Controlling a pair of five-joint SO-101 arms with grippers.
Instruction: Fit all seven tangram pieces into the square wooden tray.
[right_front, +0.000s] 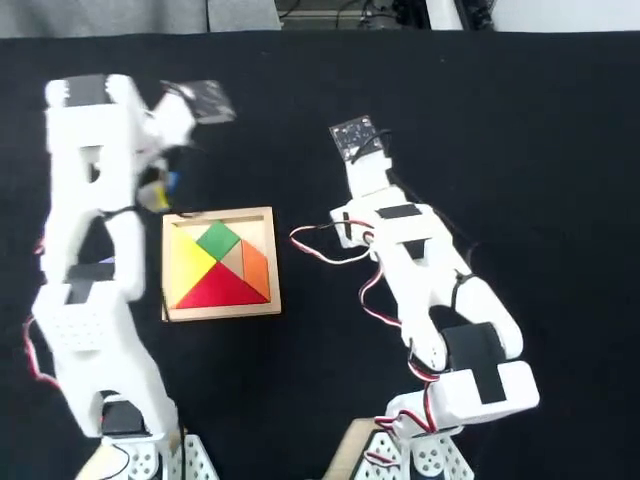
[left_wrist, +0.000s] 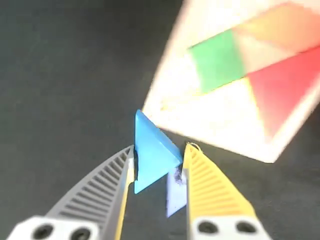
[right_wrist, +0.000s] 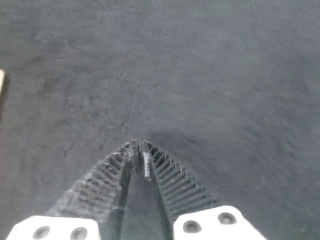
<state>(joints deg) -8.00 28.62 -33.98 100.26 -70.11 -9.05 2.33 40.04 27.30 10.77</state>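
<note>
Just ahead of your left gripper (left_wrist: 160, 148), which pinches the blue triangle (left_wrist: 152, 152) tip-forward, probably for lowering into a gap, lies the tray (left_wrist: 167, 95) corner, while your right gripper (right_wrist: 138, 146) rests pressed together, empty, well aside

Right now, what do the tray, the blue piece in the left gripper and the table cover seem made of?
Tray: pale, bare-looking wood, by its tan rim. Blue piece: smooth, evenly coloured, painted wood or plastic; cannot tell which. Table cover: black matte fabric, probably, given its grainy texture.

Black table (right_front: 520, 150), square wooden tray (right_front: 222, 312) seemingly flat on it.
</note>
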